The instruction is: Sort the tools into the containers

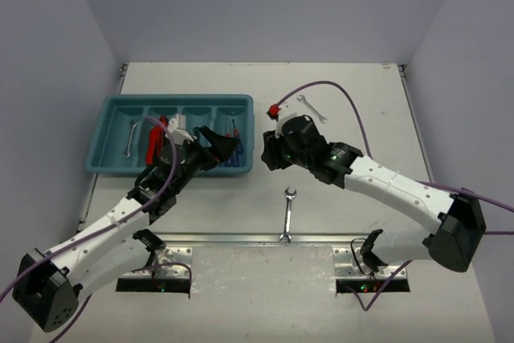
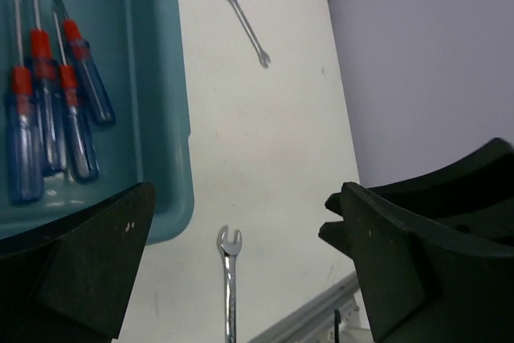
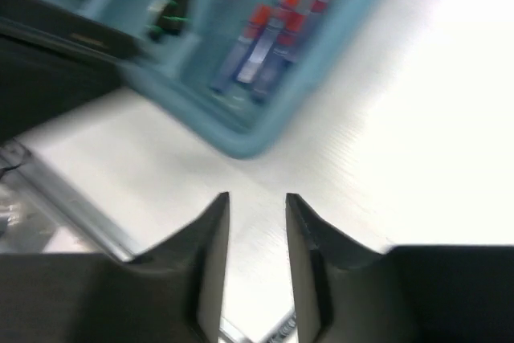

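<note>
The teal tray (image 1: pixel 112 110) sits at the back left. In it lie a silver wrench (image 1: pixel 130 138), red-handled pliers (image 1: pixel 155 136) and blue/red screwdrivers (image 1: pixel 233 130). My left gripper (image 1: pixel 222 147) hovers over the tray's right end, jaws wide open and empty. The left wrist view shows the gripper (image 2: pixel 241 255), the screwdrivers (image 2: pixel 56 110) in the tray (image 2: pixel 161 118), and a wrench (image 2: pixel 229 279) on the table below. That wrench (image 1: pixel 287 214) lies in front of the tray. Another wrench (image 1: pixel 312 108) lies behind my right gripper (image 1: pixel 269 155). In the blurred right wrist view the right gripper (image 3: pixel 257 198) is slightly open and empty near the tray corner (image 3: pixel 241 138).
A metal rail (image 1: pixel 257 238) runs along the near table edge between the arm bases. Purple cables loop over both arms. White walls close off the table on three sides. A far wrench (image 2: pixel 245 34) shows in the left wrist view.
</note>
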`<control>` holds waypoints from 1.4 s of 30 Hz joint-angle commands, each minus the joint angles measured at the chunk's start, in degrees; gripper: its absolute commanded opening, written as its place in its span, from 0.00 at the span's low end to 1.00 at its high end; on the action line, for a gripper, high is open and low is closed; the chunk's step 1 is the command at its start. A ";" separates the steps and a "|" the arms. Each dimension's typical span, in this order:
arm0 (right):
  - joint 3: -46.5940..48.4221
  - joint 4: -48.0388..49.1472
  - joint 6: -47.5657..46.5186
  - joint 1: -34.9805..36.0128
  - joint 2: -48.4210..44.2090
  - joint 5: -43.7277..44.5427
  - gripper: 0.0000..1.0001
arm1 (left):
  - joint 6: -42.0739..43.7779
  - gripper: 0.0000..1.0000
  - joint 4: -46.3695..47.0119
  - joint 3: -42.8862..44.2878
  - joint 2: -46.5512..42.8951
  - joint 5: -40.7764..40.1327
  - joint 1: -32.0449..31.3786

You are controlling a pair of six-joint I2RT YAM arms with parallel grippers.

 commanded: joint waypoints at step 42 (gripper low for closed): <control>-12.69 -18.20 39.37 6.18 21.08 7.06 0.46 | 25.65 1.00 -42.42 15.91 -26.63 -22.40 -0.43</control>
